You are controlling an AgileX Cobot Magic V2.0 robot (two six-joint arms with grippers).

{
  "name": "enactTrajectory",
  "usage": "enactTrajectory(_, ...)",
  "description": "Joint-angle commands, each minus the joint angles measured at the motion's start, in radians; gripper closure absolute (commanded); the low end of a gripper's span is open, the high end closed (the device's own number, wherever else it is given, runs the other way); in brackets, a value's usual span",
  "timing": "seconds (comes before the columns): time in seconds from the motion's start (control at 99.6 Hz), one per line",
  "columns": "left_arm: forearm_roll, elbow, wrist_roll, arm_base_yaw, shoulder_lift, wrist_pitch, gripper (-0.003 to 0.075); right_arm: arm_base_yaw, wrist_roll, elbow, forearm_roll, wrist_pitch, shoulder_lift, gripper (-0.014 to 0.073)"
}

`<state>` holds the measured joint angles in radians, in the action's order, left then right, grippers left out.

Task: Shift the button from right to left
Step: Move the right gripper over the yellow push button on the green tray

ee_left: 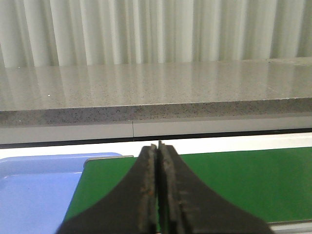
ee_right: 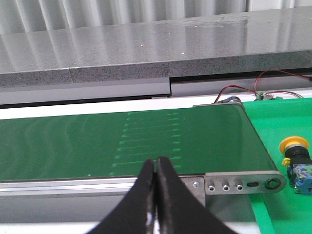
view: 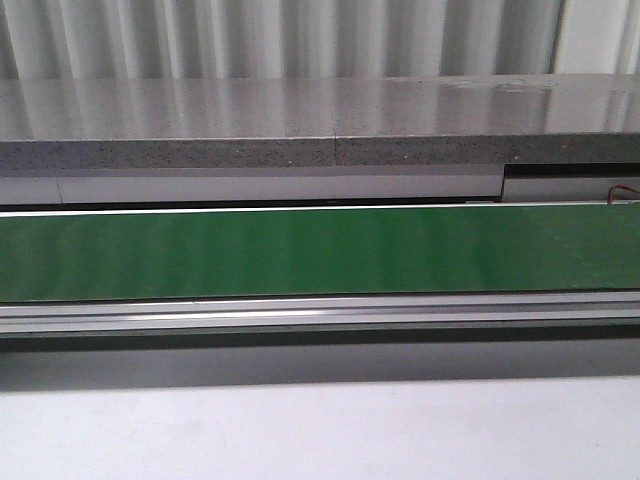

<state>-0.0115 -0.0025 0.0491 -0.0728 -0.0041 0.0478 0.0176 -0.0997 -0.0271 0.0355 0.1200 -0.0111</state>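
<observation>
The button [ee_right: 296,160], with a yellow cap, dark body and blue block, lies on its side in a green tray [ee_right: 280,122] beside the end of the belt, in the right wrist view only. My right gripper [ee_right: 156,163] is shut and empty, over the belt's near rail, well apart from the button. My left gripper [ee_left: 158,148] is shut and empty, over the other end of the green belt [ee_left: 234,180], beside a blue tray [ee_left: 34,190]. Neither gripper shows in the front view.
The green conveyor belt [view: 320,250] runs across the front view, with a metal rail [view: 320,310] in front and a grey stone ledge [view: 300,120] behind. A metal bracket [ee_right: 243,184] caps the belt end. Red and black wires [ee_right: 263,83] lie behind the green tray.
</observation>
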Motion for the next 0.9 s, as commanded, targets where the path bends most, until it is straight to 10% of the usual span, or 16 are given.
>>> enactTrajectory(0.0,-0.006,0.025,-0.012,-0.007,-0.035,-0.083,0.0740,0.001,0.002,0.017,-0.009,-0.082,-0.015,0.0662)
enactTrajectory(0.894,-0.006,0.025,-0.012,-0.007,-0.035,-0.083,0.0740,0.000,0.037,0.020,-0.167,-0.157,-0.015,0.0662)
